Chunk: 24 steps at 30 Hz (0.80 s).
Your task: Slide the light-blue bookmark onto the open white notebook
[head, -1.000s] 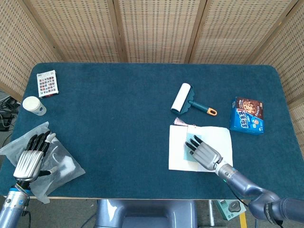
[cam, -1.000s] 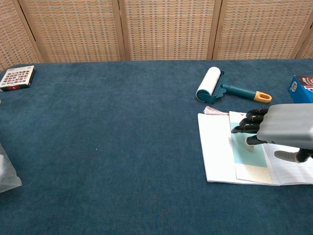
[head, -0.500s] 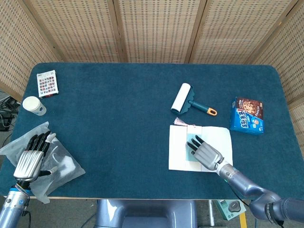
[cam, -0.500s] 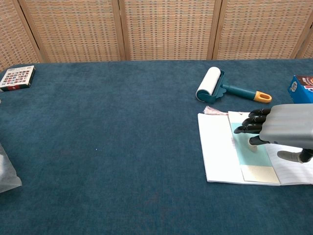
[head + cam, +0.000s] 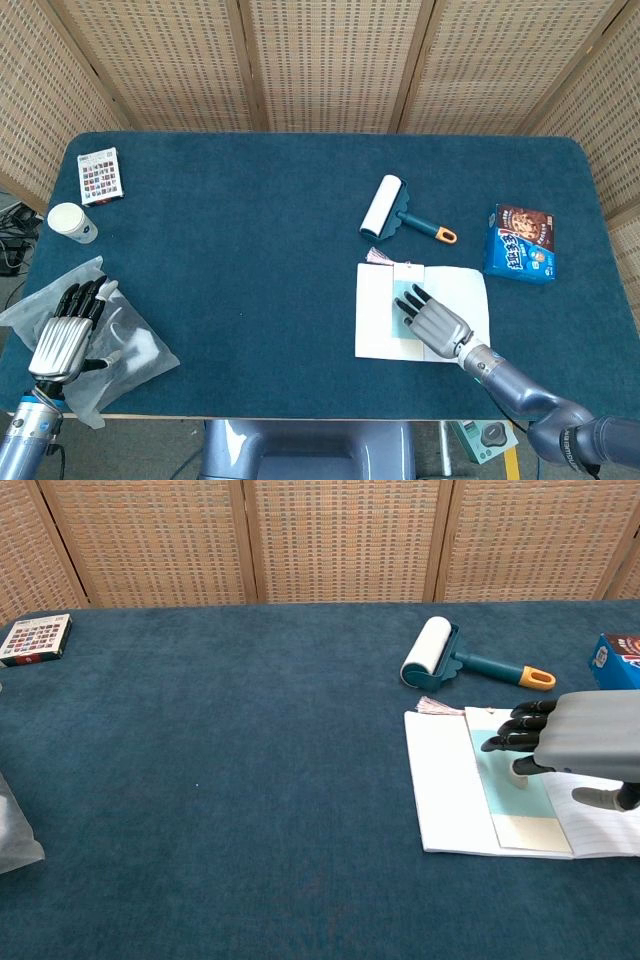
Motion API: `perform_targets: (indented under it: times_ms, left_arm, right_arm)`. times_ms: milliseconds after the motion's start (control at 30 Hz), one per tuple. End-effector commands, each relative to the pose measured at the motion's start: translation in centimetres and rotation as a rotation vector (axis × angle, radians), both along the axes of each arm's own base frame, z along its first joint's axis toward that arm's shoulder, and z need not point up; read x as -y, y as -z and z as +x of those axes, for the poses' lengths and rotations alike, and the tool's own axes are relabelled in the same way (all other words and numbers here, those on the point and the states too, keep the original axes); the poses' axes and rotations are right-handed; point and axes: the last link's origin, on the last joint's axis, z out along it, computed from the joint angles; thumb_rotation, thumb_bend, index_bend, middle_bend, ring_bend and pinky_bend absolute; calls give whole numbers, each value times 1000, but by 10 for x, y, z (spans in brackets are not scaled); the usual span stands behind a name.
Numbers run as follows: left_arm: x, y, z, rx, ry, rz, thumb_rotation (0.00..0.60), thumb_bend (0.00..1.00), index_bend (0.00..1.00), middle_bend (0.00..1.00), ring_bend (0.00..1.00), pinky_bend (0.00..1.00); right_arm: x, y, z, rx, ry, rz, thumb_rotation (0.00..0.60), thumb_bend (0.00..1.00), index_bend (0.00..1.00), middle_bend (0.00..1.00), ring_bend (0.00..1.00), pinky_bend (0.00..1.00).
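The flat light-blue bookmark (image 5: 510, 780) lies lengthwise on the open white notebook (image 5: 445, 790), its pale cream lower end showing below the blue part and a pinkish tassel (image 5: 436, 706) fanned out at the notebook's far-left corner, just past the page edge. The right hand (image 5: 580, 750), grey-backed with black fingers, lies flat over the bookmark with its fingertips (image 5: 505, 744) pressing down on the blue strip; it grips nothing, its fingers are stretched and slightly apart, and the palm hides part of the bookmark and the ruled right page, which the chest view cuts off at its edge. The notebook rests on the dark blue felt-like tabletop (image 5: 250, 240) near the front edge, right of centre. Just behind it lies a white lint roller with a teal handle and orange tip (image 5: 395, 212), and toward the right edge a blue snack box (image 5: 521, 243). At the far-left corner sits a small patterned card box (image 5: 100, 176), with a white cup (image 5: 72, 222) near the left edge. At the front-left corner the left hand (image 5: 65, 332) hovers, fingers extended and holding nothing, over a crumpled clear plastic bag (image 5: 125, 345).
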Motion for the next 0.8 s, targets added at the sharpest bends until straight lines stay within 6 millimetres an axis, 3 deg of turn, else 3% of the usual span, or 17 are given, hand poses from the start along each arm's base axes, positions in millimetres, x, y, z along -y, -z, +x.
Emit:
perform_targets:
  times_ms: [33, 500, 533, 667, 800]
  left_arm:
    - [0, -1, 0, 1, -1, 2, 600, 118, 0, 0, 0, 0]
    - [0, -6, 0, 10, -4, 19, 600, 119, 0, 0, 0, 0]
    - [0, -8, -1, 14, -5, 27, 600, 119, 0, 0, 0, 0]
    - [1, -9, -1, 13, -6, 30, 600, 118, 0, 0, 0, 0]
    - [2, -10, 1, 11, 2, 39, 600, 119, 0, 0, 0, 0]
  right_arm:
    - [1, -1, 1, -3, -5, -3, 600, 684, 276, 0, 0, 32]
    - [5, -33, 9, 37, 21, -85, 600, 606, 207, 0, 0, 27]
    - [0, -43, 6, 119, 85, -136, 600, 581, 196, 0, 0, 26]
    - [-13, -51, -2, 240, 167, -199, 600, 492, 148, 0, 0, 20]
    - [-33, -60, -24, 404, 310, -311, 600, 394, 65, 0, 0, 1]
